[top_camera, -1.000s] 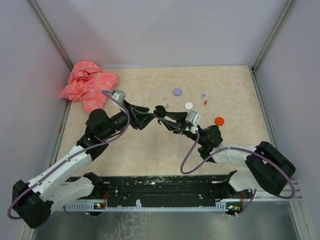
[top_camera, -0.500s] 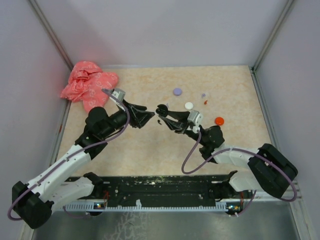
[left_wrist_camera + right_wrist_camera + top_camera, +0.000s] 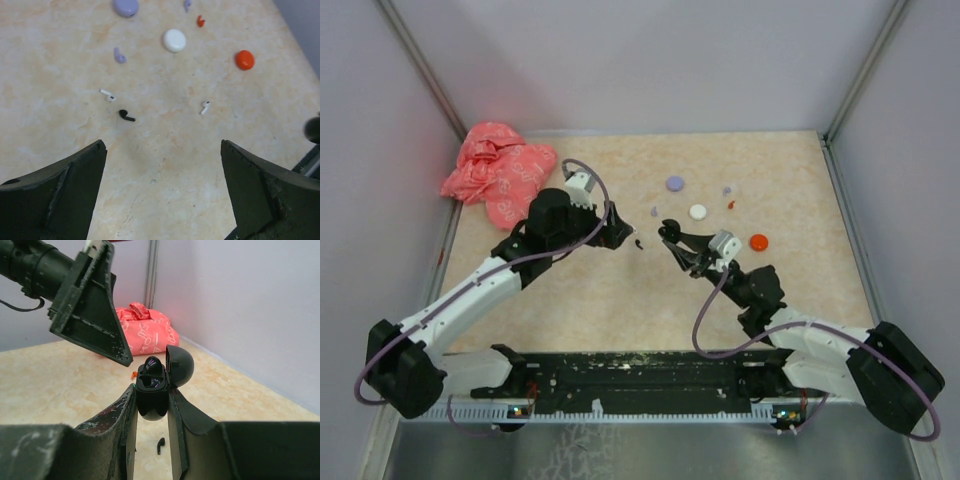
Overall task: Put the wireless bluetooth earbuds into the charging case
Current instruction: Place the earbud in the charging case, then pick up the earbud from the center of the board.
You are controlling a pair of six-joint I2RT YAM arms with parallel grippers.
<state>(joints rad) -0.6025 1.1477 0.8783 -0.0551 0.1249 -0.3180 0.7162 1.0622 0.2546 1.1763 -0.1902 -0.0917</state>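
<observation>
The charging case [image 3: 151, 406] stands upright, pinched between the jaws of the right arm [image 3: 820, 345]. Its lid is open and one dark earbud [image 3: 151, 363] sits in it, though how deep it sits is hard to make out. From above, the case is barely distinguishable from the black jaws around it. In the left wrist view the jaws of the left arm [image 3: 470, 297] are cut off by the lower edge; they are spread wide with nothing between them. A second ago the two arms met tip to tip over the middle of the desk [image 3: 60, 35] and the left jaws stood narrower; now they are apart. Seven loose earbuds lie on the desk: two lilac earbuds [image 3: 119, 55] [image 3: 187, 5], the farther one clipped by the top edge, two white earbuds [image 3: 107, 94] [image 3: 204, 107], two orange-red earbuds [image 3: 200, 21] and one black earbud [image 3: 126, 115] just beside a white one. There are three discs: lilac disc [image 3: 125, 6], white disc [image 3: 174, 40], orange-red disc [image 3: 244, 59]. One pink bag [image 3: 498, 172] fills the far left corner.
</observation>
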